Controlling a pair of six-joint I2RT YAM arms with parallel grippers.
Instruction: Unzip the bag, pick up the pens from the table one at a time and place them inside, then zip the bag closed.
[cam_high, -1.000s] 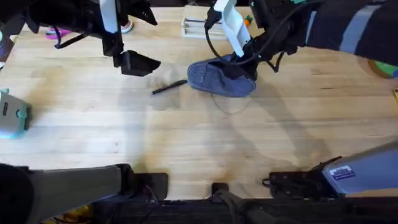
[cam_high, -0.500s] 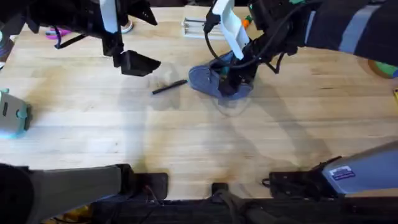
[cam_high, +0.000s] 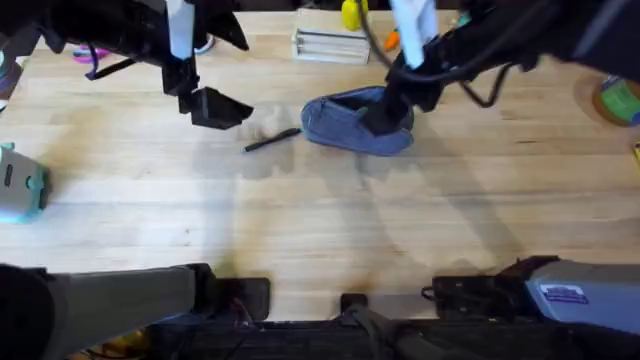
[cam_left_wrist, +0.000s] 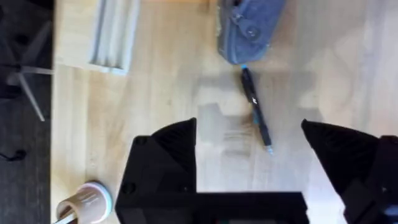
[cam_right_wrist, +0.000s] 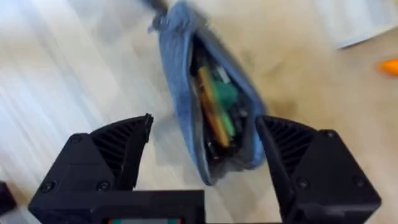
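The pen (cam_high: 272, 140) is being shown lying on the table (cam_high: 300, 230) just beside the bag (cam_high: 355, 127), toward the far edge, its long axis being straddled from above by the nearer left gripper (cam_left_wrist: 249, 134), jaws spread and empty.

1. We see a pale grey ridged rectangular tray (cam_high: 330, 45) lying at the far edge, near the middle; it also appears in the left wrist view (cam_left_wrist: 114, 34).
2. A teal and grey boxy device (cam_high: 20, 182) sits at the left edge.
3. We spot a small yellow object (cam_high: 351, 13) just beyond the tray, and a small orange item (cam_high: 391, 40) beside it.
4. A round green and orange thing (cam_high: 620, 100) rests at the right edge.
5. Pink and purple items (cam_high: 92, 55) lie at the far left corner.
6. A pink-rimmed round cup-like object (cam_left_wrist: 84, 202) shows in the left wrist view.
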